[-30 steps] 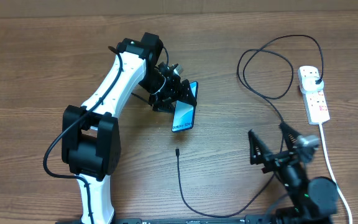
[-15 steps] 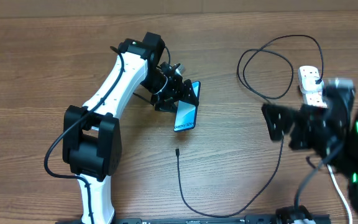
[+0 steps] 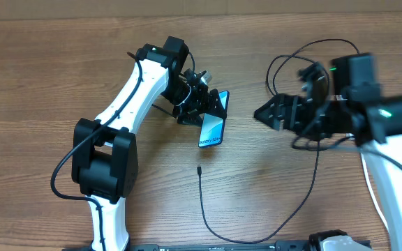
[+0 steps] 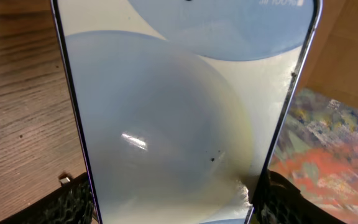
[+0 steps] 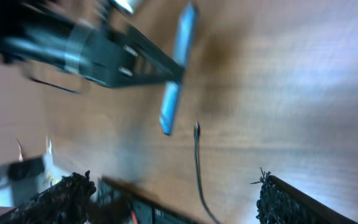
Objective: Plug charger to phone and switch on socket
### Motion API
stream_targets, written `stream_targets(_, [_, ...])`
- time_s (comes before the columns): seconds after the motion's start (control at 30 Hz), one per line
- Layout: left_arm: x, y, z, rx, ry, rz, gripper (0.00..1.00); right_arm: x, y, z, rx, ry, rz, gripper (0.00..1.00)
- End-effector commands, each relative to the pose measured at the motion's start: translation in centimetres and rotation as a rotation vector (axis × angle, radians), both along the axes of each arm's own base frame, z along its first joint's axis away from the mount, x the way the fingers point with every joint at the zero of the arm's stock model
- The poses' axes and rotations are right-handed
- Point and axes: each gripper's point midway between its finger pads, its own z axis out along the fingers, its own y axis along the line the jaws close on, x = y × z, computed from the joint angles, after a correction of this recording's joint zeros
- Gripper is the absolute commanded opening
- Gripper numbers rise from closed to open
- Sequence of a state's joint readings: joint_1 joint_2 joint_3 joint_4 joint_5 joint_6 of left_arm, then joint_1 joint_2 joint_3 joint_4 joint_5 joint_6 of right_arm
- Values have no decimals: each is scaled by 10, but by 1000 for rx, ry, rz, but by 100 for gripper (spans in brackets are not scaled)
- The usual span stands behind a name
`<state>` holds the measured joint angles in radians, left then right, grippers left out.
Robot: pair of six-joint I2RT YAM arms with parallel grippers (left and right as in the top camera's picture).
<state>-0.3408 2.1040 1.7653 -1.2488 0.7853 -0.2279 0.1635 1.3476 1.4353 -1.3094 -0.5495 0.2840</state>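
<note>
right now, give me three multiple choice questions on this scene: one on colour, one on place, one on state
1. The phone screen is: A red; B light blue-white; C green.
2. The charger tip lies: A on the table, apart from the phone; B plugged into the phone; C off the table edge.
3. The right end effector is: A shut on the charger; B shut on the phone; C open and empty.
Answers: 1 B, the screen shows pale blue and white. 2 A, bare wood separates tip and phone. 3 C, its fingers stand wide with nothing between.
</note>
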Motion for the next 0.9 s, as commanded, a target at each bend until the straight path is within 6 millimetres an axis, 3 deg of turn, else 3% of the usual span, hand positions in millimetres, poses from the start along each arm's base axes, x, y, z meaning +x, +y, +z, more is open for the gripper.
stream_targets(0.0, [1,-10,23,-91,-34,-21,79,-9,19,-36,26,110,63,88])
stream_targets(0.17, [-2,-17,31,-151,-15,-21,79,-6,47,-79,35,173,98,86])
stream_targets(0.43, [-4,-22,36,-185,-7,-26,79,16,96,-99,60,129,114,72])
stream_targets(0.63, [-4,-21,33,-167,-14,-29,80,28,94,-109,-38,91,27,63])
stream_targets(0.87, [-4,-22,33,-164,-20,-33,81,27,87,-113,-70,105,1,52])
